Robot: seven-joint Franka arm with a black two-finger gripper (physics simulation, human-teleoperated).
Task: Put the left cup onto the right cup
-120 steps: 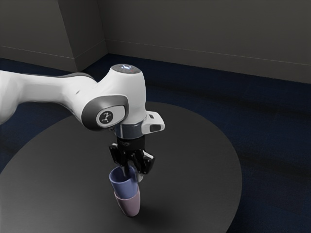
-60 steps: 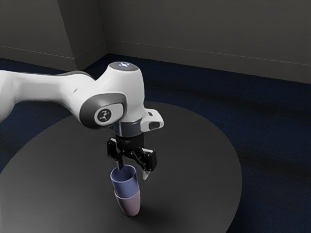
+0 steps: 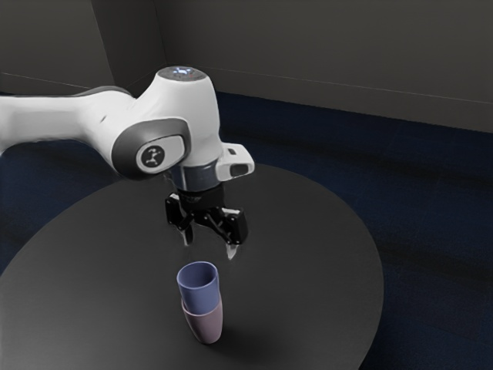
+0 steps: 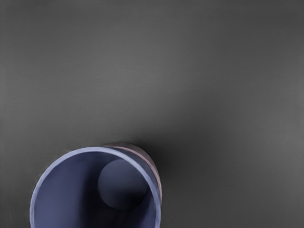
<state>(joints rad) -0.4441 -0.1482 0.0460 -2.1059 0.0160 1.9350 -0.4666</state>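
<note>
Cups stand stacked on the round dark table (image 3: 308, 254): the blue cup (image 3: 198, 287) sits upright inside the pink cup (image 3: 206, 324), its lower part hidden in the pink one. From the wrist view the blue cup (image 4: 61, 199) is hollow and smooth, with a sliver of pink rim beside it. The gripper (image 3: 208, 245) hangs above them, fingers spread apart, touching neither
</note>
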